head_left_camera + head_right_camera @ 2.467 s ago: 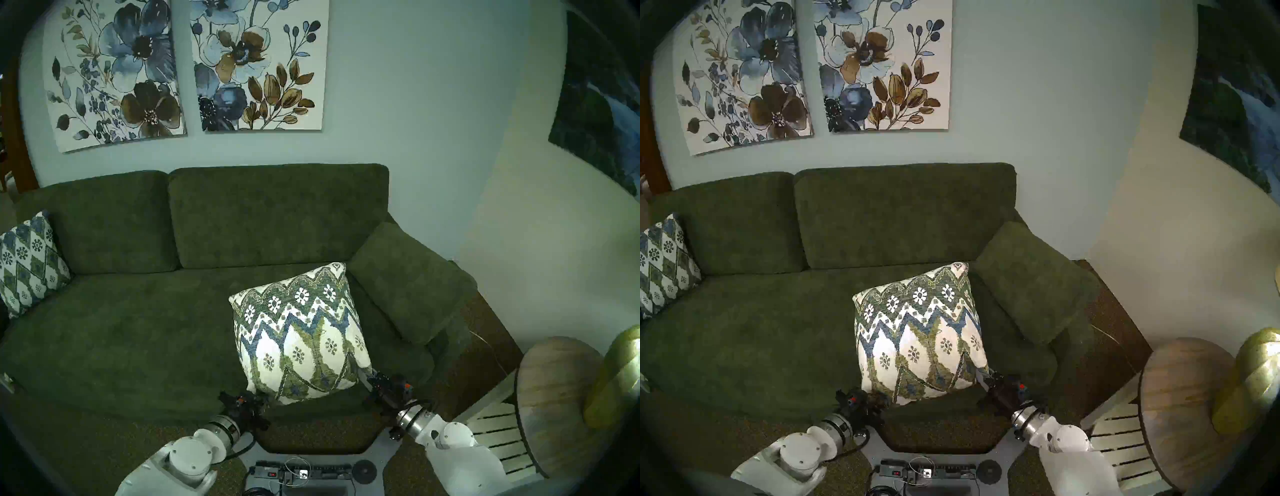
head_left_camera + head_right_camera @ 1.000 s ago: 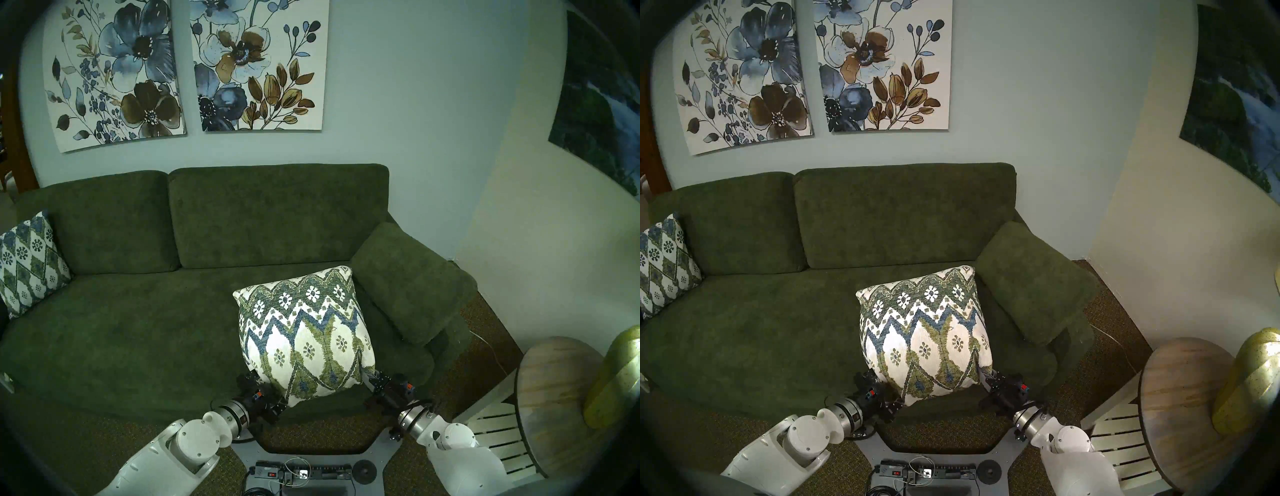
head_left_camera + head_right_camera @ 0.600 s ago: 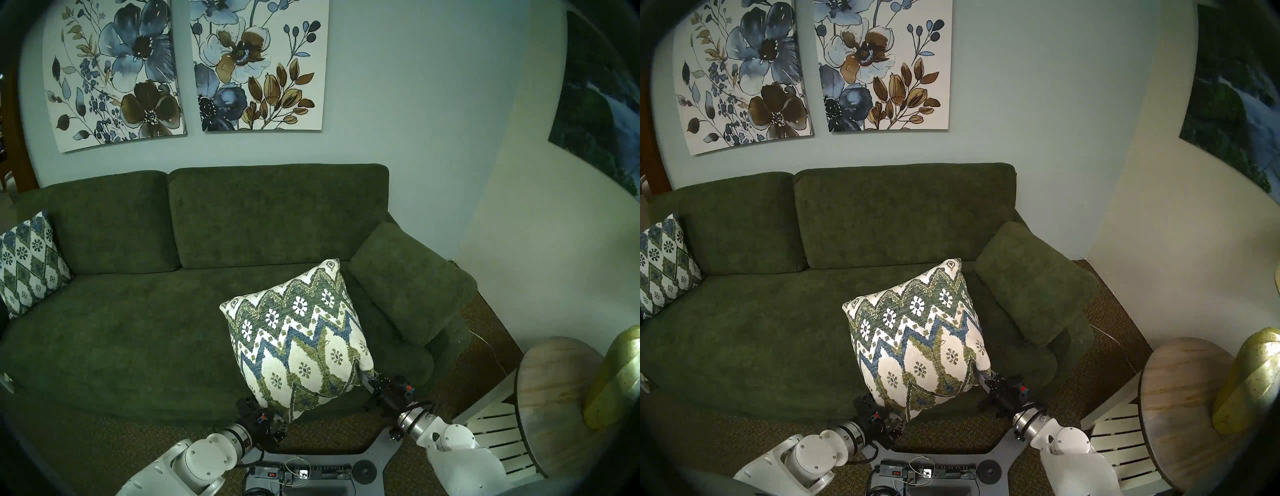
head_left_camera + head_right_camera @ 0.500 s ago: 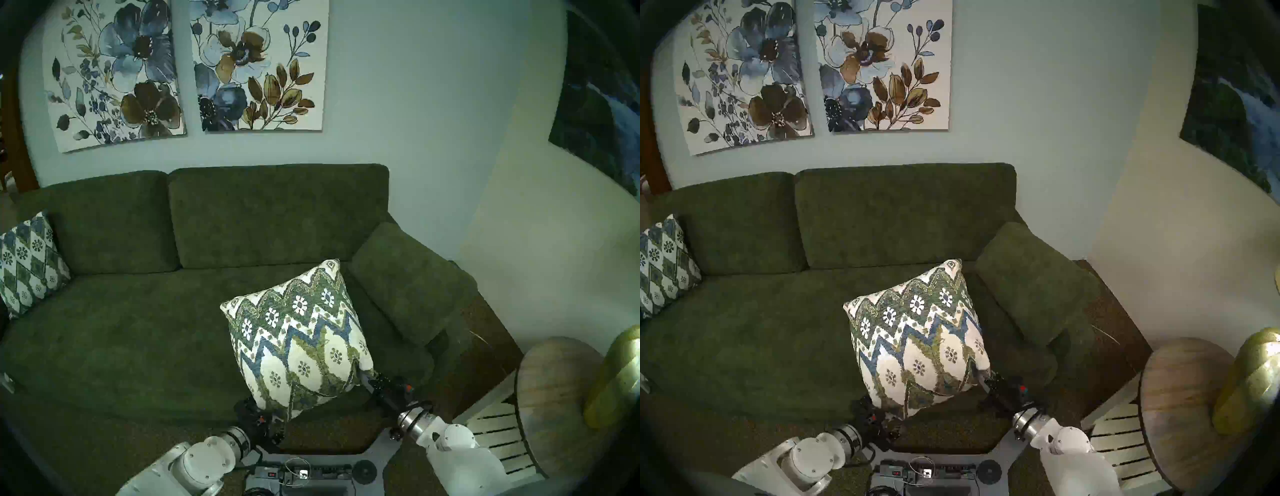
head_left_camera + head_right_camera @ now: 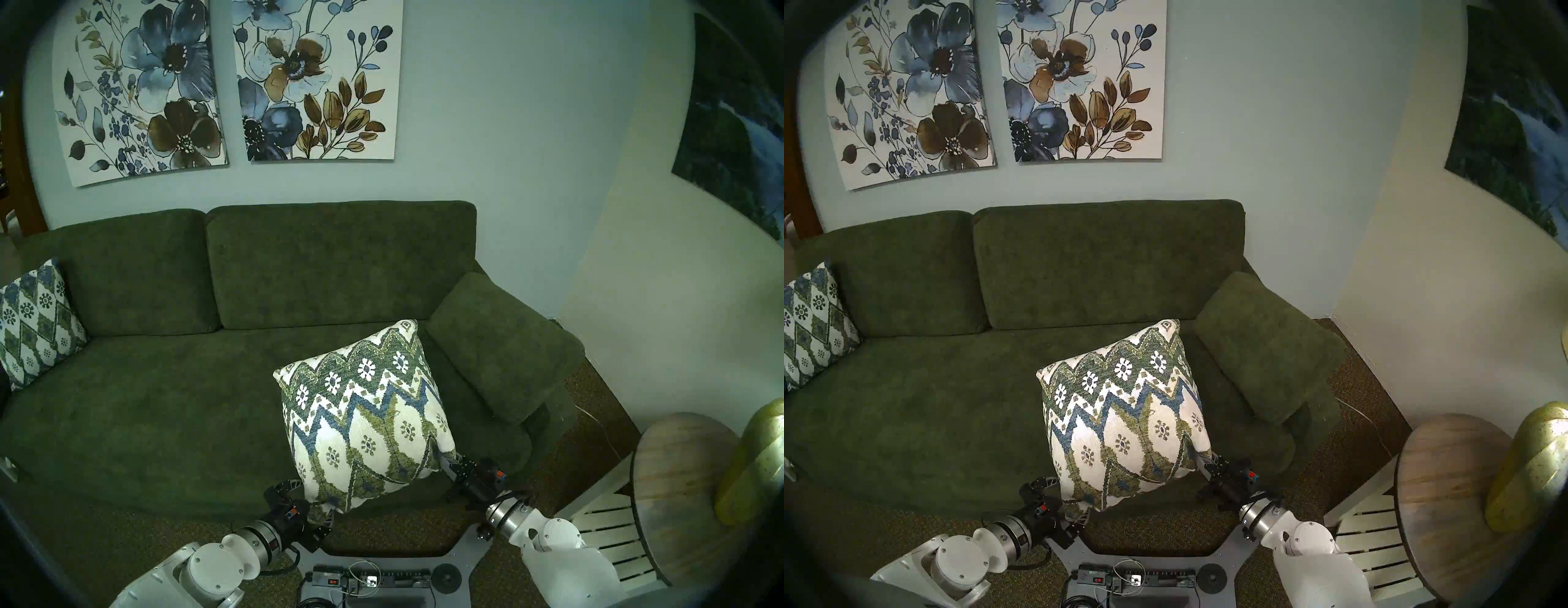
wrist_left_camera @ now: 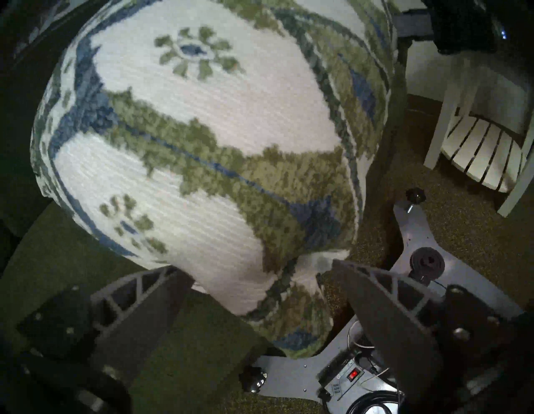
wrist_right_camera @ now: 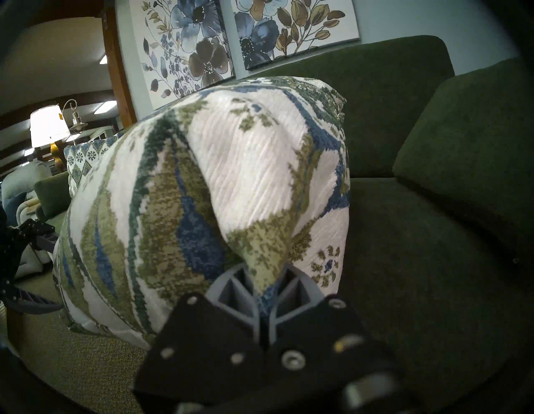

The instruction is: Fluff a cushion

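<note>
The cushion (image 5: 365,420), cream with olive and blue zigzags and flower medallions, lies tilted on the right part of the green sofa seat (image 5: 148,424), its near edge over the seat's front. My right gripper (image 5: 449,460) is shut on its near right corner, and the pinch shows in the right wrist view (image 7: 264,274). My left gripper (image 5: 309,499) is open at the near left corner. In the left wrist view the fingers (image 6: 138,295) stand wide apart with that corner of the cushion (image 6: 289,303) loose between them.
A twin patterned cushion (image 5: 36,322) leans at the sofa's far left. The padded sofa arm (image 5: 500,344) lies right of the cushion. A round wooden table (image 5: 687,488) with a gold lamp base (image 5: 759,458) and a white slatted shelf (image 5: 606,535) stand at the right.
My left gripper, shut on the near left corner and pulling it toward me half a second ago, has opened and shifted left. The cushion has settled back a little. The right gripper has stayed.
</note>
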